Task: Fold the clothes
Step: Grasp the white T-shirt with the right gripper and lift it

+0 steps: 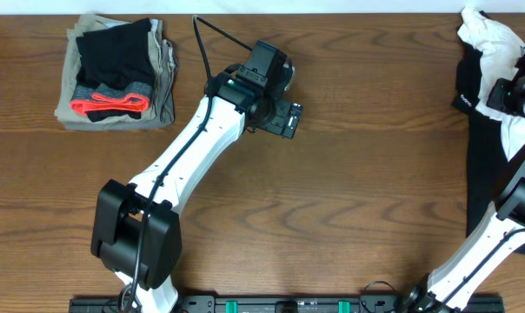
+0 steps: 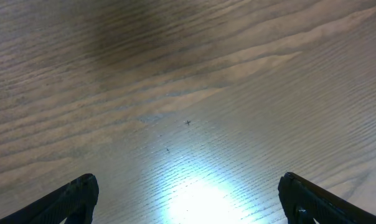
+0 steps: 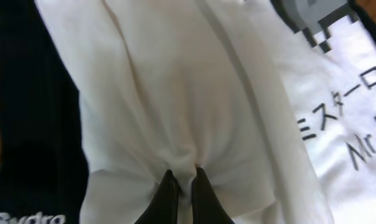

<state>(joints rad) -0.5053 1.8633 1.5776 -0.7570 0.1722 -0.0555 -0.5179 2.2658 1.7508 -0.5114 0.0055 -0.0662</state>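
The white T-shirt (image 1: 493, 39) lies bunched at the table's far right edge, on top of a black shirt (image 1: 481, 148) with a small white logo. In the right wrist view the white T-shirt (image 3: 175, 93) fills the frame, its dark print at the right, and the black shirt (image 3: 26, 124) shows at the left. My right gripper (image 3: 183, 177) is shut on a pinched fold of the white T-shirt; overhead it sits at the far right (image 1: 516, 91). My left gripper (image 2: 188, 190) is open and empty over bare wood, near the table's back middle (image 1: 284, 117).
A folded stack of clothes (image 1: 116, 74), olive, black, grey and red-orange, sits at the back left corner. The wooden table (image 1: 332, 200) stretches between the two arms. A black cable runs from the left arm toward the back edge.
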